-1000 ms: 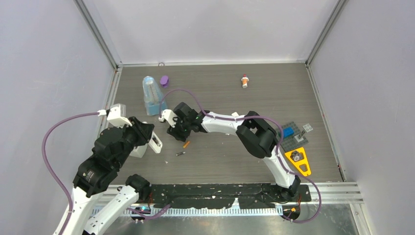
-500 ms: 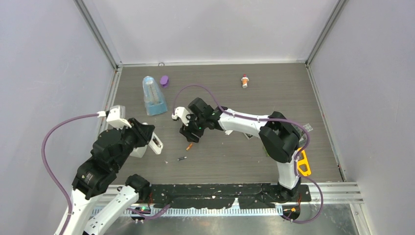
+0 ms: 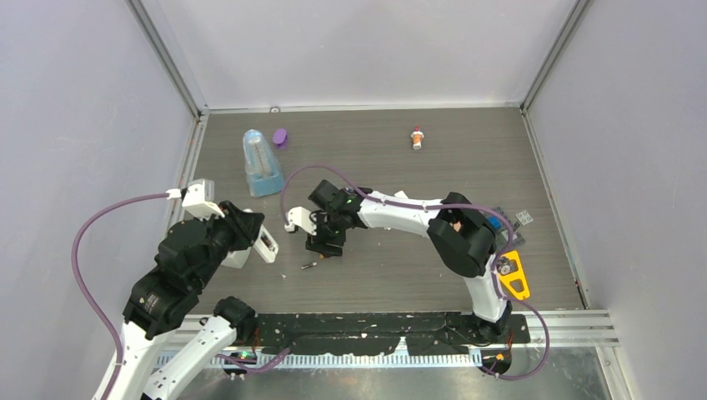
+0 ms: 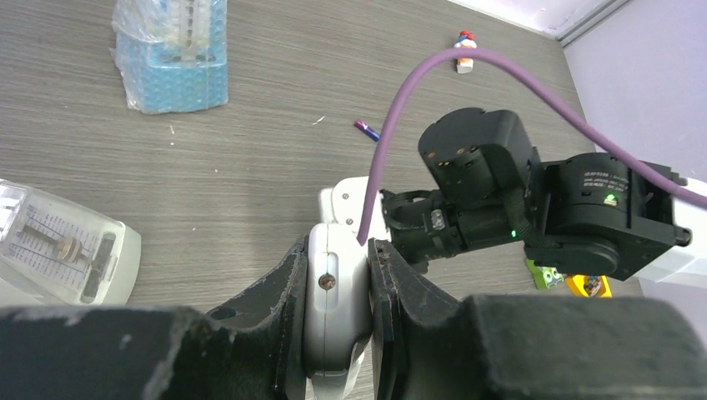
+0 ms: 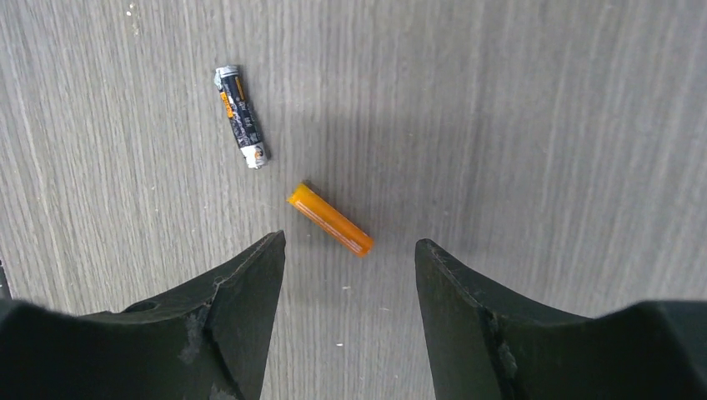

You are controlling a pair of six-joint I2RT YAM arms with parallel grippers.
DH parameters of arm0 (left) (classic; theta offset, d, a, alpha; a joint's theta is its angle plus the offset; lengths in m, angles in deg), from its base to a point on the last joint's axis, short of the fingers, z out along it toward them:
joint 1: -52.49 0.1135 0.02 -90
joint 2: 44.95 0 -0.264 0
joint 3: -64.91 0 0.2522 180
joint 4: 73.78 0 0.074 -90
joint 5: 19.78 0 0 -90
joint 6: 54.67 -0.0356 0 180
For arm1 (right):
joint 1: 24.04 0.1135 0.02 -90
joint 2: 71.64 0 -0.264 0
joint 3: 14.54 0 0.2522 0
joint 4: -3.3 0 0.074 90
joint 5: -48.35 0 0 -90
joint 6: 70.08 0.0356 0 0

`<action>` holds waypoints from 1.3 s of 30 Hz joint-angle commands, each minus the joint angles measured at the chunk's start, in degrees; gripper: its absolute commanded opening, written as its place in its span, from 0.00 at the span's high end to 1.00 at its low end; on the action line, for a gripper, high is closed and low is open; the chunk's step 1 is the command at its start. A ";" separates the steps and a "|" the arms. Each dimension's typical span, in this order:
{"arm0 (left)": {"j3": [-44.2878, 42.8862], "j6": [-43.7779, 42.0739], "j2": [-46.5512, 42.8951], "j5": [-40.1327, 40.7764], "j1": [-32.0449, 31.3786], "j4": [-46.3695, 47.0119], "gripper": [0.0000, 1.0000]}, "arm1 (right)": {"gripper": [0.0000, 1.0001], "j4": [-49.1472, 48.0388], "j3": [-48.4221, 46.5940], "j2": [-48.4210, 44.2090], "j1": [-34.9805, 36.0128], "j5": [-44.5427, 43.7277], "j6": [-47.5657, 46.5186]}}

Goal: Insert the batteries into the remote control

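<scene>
My left gripper (image 4: 338, 250) is shut on the white remote control (image 4: 338, 308), held edge-on above the table at the left (image 3: 265, 242). My right gripper (image 5: 349, 242) stands open, pointing down at the table with nothing between its fingers. An orange battery (image 5: 331, 220) lies flat just beyond its fingertips. A dark battery (image 5: 241, 117) with silvery tips lies a little farther off, also visible from above (image 3: 309, 266). A purple battery (image 4: 365, 129) lies on the table behind the right wrist. In the top view the right gripper (image 3: 325, 242) hides the orange battery.
A bagged blue rack (image 3: 261, 162) and a purple cap (image 3: 280, 137) stand at the back left. A red-and-white little bottle (image 3: 417, 137) lies at the back. A clear box (image 4: 62, 254) sits below the left arm. A yellow triangle (image 3: 511, 275) lies at the right.
The right gripper shifted a little right and towards the near edge and rose slightly, staying near the orange battery, its jaws a little wider. The left arm has not moved.
</scene>
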 commanded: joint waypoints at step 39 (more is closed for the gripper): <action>4.09 -3.48 1.54 -25.14 0.27 14.32 1.00 | 0.95 -25.43 24.90 -27.04 -2.17 -19.45 35.45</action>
